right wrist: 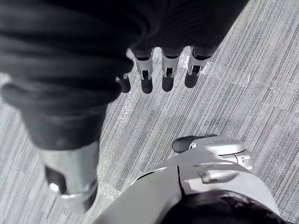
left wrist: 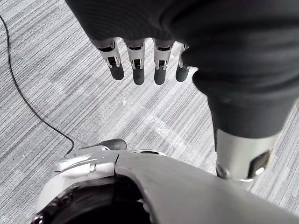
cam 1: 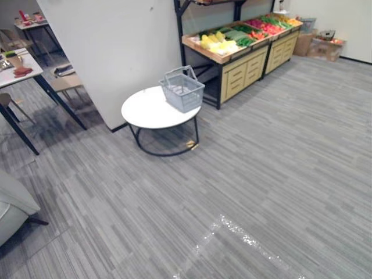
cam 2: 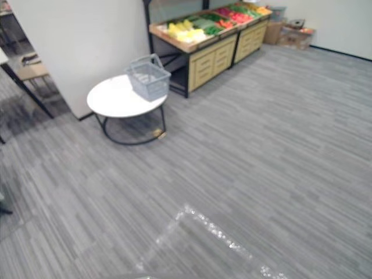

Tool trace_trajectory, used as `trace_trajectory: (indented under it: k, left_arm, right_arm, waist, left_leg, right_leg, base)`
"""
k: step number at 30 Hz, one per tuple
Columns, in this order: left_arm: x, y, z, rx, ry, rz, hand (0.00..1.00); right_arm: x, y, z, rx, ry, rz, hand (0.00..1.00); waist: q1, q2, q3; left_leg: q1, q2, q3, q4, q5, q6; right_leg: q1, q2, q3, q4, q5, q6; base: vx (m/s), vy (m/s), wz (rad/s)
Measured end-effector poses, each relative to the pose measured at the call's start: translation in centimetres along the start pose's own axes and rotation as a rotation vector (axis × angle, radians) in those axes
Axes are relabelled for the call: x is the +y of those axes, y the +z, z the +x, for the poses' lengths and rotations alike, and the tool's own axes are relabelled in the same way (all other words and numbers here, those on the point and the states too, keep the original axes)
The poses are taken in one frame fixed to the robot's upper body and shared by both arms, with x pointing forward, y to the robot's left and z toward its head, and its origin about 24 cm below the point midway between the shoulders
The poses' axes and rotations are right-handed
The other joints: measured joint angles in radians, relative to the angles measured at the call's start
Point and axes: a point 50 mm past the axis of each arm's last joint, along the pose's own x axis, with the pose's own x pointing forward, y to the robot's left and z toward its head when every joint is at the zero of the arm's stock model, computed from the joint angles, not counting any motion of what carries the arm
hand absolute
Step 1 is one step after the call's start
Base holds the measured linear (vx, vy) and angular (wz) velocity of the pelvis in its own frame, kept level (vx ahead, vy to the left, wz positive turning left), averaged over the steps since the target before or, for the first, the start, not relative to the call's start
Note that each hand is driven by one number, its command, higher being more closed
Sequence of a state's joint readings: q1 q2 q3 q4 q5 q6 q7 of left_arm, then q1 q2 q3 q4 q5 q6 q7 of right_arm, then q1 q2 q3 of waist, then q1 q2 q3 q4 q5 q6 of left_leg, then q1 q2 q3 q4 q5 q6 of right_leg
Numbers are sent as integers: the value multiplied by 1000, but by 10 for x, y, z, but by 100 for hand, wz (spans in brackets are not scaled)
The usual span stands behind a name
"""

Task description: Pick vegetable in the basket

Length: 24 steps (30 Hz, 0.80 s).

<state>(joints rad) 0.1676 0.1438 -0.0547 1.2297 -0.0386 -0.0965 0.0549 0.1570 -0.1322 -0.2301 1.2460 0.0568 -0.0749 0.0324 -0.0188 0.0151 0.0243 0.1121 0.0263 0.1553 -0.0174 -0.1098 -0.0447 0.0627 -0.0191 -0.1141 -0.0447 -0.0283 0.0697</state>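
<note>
The vegetables [cam 1: 232, 36] lie in rows on top of the wooden stand [cam 1: 247, 68] beyond the table, yellow ones nearest me, green and red further along. The grey basket [cam 1: 182, 90] sits on the round white table [cam 1: 145, 110], at the edge closest to the stand, handles up. I am well apart from both, so I judge my step is to walk up until a vegetable comes within reach, steering wide of the table's legs and the stand's corner. My left hand [left wrist: 138, 70] hangs over the carpet, fingers straight and loose, holding nothing; my right hand [right wrist: 146, 77] is the same. A white partition [cam 1: 110, 52] stands just behind the table, a desk [cam 1: 17, 75] off to my left, boxes [cam 1: 325, 46] past the stand
</note>
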Motion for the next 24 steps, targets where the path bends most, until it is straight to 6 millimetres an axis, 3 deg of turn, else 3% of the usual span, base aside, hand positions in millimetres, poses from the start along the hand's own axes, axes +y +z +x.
trace_trajectory:
  k: [24]
  left_arm:
    - [3,-5,-1,7,20,-95,0]
  right_arm:
    - [2,-1,0,5,-8,59,0]
  waist:
    - [-2,-13,17]
  left_leg:
    - [28,1,-1,-34,14,0]
  right_leg:
    - [27,3,-19,-21,4,-6]
  base:
    - [2,-19,1]
